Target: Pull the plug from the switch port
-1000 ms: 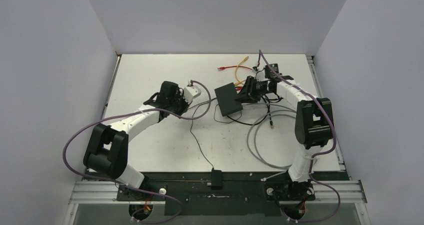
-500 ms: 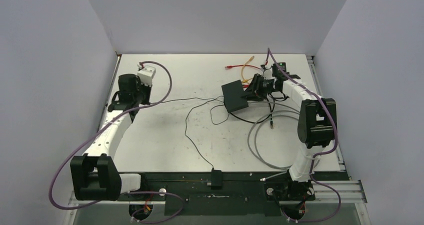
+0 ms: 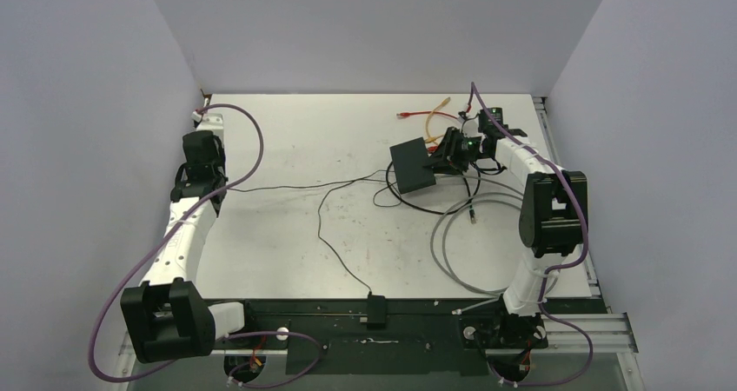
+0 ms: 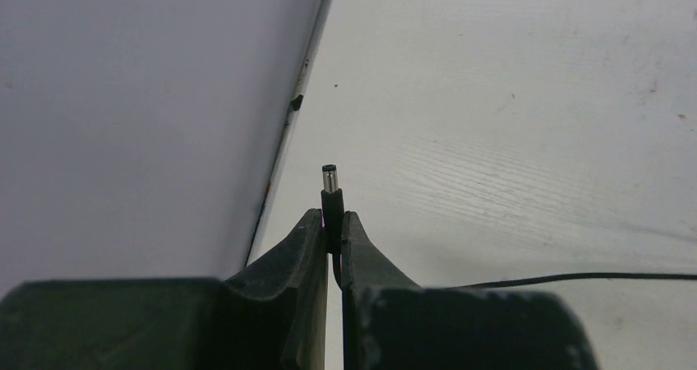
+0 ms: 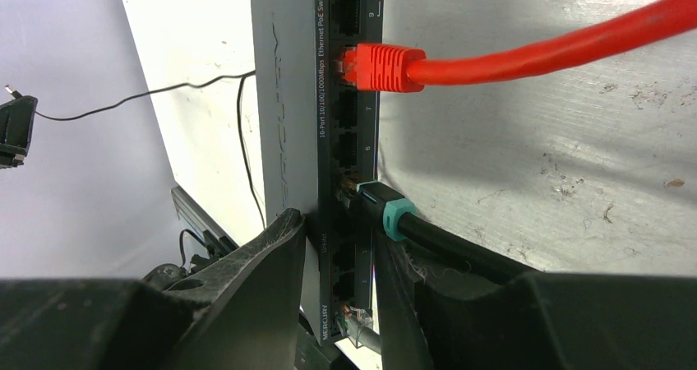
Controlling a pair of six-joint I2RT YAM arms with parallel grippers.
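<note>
The black switch [image 3: 411, 167] is held up over the table at the back right. My right gripper [image 3: 441, 153] is shut on its port edge, one finger on each flat face [image 5: 341, 222]. A red plug [image 5: 382, 64] and a black cable with a teal boot [image 5: 393, 215] sit in its ports [image 5: 343, 111]. My left gripper [image 3: 206, 123] is far off at the back left by the wall. It is shut [image 4: 330, 226] on a small black barrel plug [image 4: 330, 191] with a metal tip. The plug's thin black wire [image 3: 295, 185] trails across the table.
A small black adapter block [image 3: 376, 308] sits at the near edge on the thin wire. A grey cable loop [image 3: 448, 252] lies near the right arm. Red and yellow cables [image 3: 426, 113] lie behind the switch. The left wall [image 4: 123, 99] is close to my left gripper.
My left arm has swung from beside the switch to the back left wall, carrying the barrel plug and drawing its wire out. The switch and right gripper have shifted slightly right and back.
</note>
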